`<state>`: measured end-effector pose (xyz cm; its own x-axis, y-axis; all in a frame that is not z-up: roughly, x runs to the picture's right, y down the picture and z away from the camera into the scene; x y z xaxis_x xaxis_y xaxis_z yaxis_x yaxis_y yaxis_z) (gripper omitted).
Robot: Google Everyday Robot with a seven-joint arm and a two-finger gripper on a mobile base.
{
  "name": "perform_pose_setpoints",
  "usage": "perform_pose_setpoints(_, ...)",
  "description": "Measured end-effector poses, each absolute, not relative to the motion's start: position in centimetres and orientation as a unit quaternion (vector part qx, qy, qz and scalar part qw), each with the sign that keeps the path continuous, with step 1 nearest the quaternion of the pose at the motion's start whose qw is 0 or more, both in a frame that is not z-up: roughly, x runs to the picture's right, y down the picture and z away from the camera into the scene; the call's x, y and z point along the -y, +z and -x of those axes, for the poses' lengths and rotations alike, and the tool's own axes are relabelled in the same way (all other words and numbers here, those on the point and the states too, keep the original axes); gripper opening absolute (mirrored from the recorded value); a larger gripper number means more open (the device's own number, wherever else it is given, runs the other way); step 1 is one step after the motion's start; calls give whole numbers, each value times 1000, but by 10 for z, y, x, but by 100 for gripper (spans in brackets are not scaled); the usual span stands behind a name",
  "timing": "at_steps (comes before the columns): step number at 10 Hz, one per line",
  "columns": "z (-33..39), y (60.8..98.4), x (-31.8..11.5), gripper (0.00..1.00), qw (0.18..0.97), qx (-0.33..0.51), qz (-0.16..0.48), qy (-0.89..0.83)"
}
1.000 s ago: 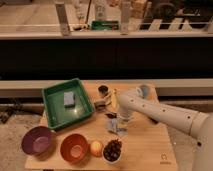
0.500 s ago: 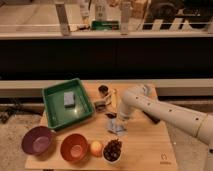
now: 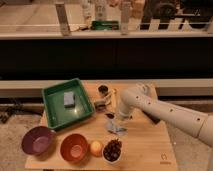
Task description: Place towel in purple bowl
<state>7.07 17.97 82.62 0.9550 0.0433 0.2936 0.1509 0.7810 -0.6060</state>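
Towel, grey-blue and crumpled, lies on the wooden table just below the centre of the frame, well apart from the purple bowl at lower left. The gripper points down from the white arm that reaches in from the right, and sits right over the towel. How far it is open, and whether it touches or has hold of the cloth, cannot be told. An orange bowl stands between towel and purple bowl
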Motion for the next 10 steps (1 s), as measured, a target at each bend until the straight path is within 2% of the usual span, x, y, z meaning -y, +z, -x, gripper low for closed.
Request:
perform_pose_setpoints(3, -69, 826, -187, 78, 923, 188, 325, -82)
perform_pose_setpoints(5, -66, 817, -195, 78, 895, 273, 302, -181)
perform_pose_setpoints(7, -64, 811, -203, 78, 863, 319, 282, -270)
perform_pose_setpoints(9, -60, 812, -212, 78, 829, 326, 283, -357)
perform_pose_setpoints(10, -58, 816, -217, 78, 825, 302, 289, -380)
